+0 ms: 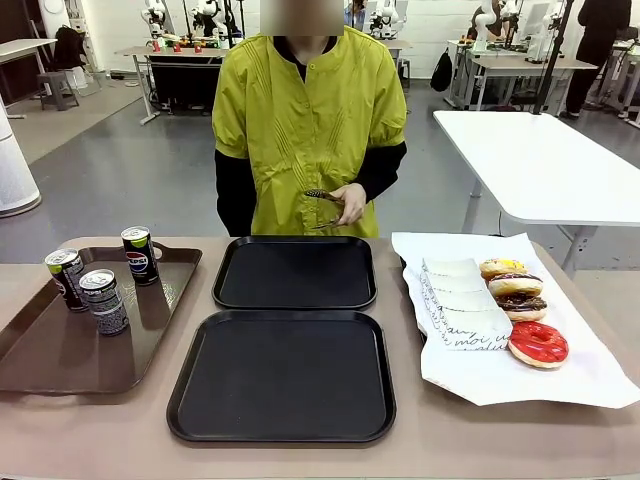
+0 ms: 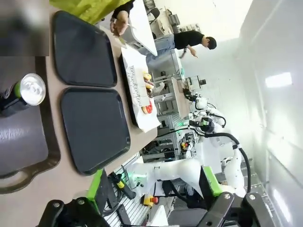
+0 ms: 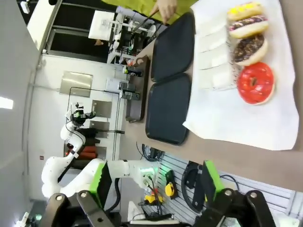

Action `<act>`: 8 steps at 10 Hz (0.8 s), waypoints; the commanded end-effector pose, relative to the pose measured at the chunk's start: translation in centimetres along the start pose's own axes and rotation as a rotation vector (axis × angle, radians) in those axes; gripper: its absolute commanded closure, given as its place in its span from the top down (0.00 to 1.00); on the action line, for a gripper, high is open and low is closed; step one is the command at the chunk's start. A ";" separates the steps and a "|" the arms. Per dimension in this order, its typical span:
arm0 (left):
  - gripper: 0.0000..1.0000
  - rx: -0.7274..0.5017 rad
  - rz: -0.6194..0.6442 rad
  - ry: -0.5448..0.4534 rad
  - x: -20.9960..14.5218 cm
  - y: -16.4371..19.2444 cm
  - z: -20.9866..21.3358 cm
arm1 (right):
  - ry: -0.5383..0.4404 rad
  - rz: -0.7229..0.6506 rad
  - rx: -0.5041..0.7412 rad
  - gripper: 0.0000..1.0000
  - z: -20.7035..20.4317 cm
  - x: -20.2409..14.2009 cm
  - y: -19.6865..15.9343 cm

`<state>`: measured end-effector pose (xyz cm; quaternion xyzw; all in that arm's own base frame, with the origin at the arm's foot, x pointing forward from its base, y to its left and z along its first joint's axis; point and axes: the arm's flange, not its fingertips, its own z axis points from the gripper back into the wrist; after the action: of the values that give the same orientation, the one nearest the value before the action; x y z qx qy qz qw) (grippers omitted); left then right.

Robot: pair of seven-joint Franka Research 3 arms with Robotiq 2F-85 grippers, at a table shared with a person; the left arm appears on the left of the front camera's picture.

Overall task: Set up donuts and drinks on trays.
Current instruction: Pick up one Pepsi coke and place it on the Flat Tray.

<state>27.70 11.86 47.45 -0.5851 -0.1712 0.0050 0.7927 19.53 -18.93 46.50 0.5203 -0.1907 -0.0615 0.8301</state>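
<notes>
Two black trays lie at the table's middle, the near tray (image 1: 282, 377) in front of the far tray (image 1: 295, 272). Both also appear in the left wrist view (image 2: 93, 126) (image 2: 81, 51). Three dark drink cans (image 1: 103, 300) (image 1: 64, 277) (image 1: 139, 254) stand on a brown tray (image 1: 60, 350) at the left. Several donuts, a red one (image 1: 539, 343) (image 3: 255, 82) nearest, line up on white paper (image 1: 580, 375) at the right beside flat white paper boxes (image 1: 462, 300). My left gripper (image 2: 154, 189) hangs open above the table's left edge. My right gripper (image 3: 156, 187) is open above the right edge, nothing between its fingers.
A person in a yellow-green top stands at the far side, holding tongs (image 1: 325, 197) in one hand (image 1: 350, 203). A white table (image 1: 540, 160) stands behind at the right. Bare tabletop (image 1: 450, 440) runs along the front edge.
</notes>
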 end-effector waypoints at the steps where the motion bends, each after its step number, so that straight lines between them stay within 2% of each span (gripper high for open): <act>1: 1.00 0.017 0.029 0.011 -0.7 2.1 0.1 | 0.044 0.033 -0.002 1.00 -2.5 -1.1 -2.4; 5: 1.00 0.025 0.131 -0.027 -1.1 6.1 2.5 | 0.014 -0.004 0.023 1.00 -0.1 -0.8 -5.5; 8: 1.00 0.028 0.160 -0.058 -1.5 7.7 4.0 | -0.019 -0.012 0.007 1.00 1.3 -1.2 -5.7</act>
<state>26.96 16.92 40.94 -0.5855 -0.1426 0.1005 0.7917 18.38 -21.98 40.92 0.5192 -0.1812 -0.0744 0.8319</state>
